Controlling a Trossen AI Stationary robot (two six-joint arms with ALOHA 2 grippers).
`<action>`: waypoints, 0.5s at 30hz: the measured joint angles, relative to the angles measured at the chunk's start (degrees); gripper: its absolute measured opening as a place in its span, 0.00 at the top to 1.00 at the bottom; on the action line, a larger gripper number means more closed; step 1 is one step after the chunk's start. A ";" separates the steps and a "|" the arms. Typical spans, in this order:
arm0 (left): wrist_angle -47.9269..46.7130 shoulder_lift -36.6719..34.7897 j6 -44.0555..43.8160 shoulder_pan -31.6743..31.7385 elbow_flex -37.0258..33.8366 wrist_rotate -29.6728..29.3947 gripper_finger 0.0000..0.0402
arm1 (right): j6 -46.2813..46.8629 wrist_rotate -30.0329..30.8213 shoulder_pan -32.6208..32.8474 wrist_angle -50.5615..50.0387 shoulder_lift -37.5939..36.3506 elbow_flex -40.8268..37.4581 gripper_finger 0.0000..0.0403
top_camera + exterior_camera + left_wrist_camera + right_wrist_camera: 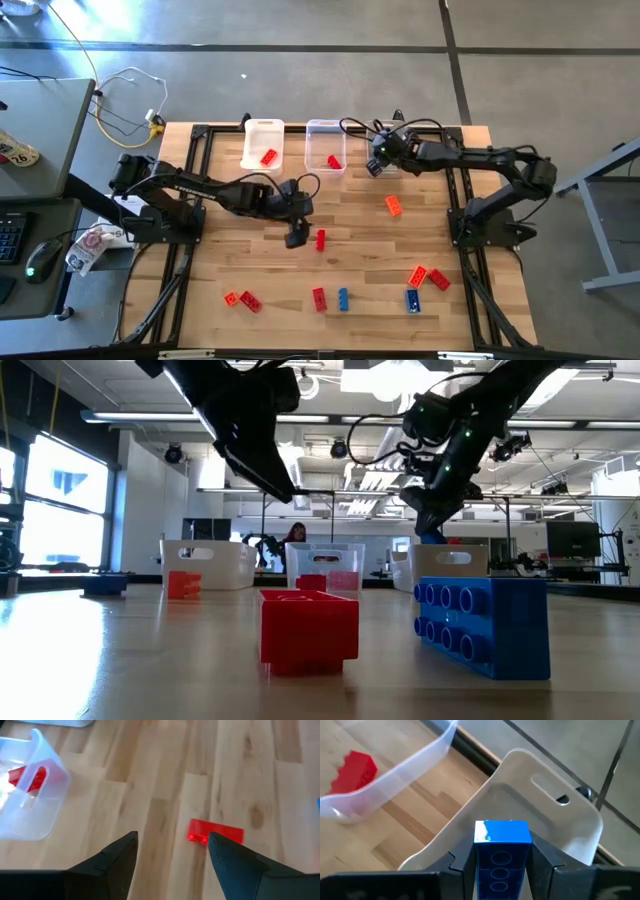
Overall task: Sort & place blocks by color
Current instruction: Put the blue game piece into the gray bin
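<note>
- right gripper (502,862) clenched on a blue block (502,840), held over the empty third bin (555,820) at the table's back edge, likely so it drops in clear of the red ones
- middle bin (325,130) holds a red block (334,161); left bin (263,128) holds an orange-red one (269,157)
- left gripper (172,852) jaws spread, nothing held, hovering above a loose red block (215,831) mid-table, which lies just beyond its fingertips, nearer one finger
- more blocks scattered along the near edge

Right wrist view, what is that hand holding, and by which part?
The right hand grips a blue block by its two long sides, above the empty bin.
</note>
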 joint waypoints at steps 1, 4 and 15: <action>-0.02 0.00 -0.04 -0.48 0.00 0.00 0.43 | 0.02 0.00 -0.19 0.00 0.53 0.00 0.74; -0.01 0.00 -0.05 -1.73 0.00 0.02 0.43 | 1.29 -0.88 -0.91 0.00 1.85 0.00 0.74; -3.67 0.00 -5.14 -6.02 0.00 0.11 0.43 | 5.17 -7.38 -3.66 -1.33 3.57 0.00 0.74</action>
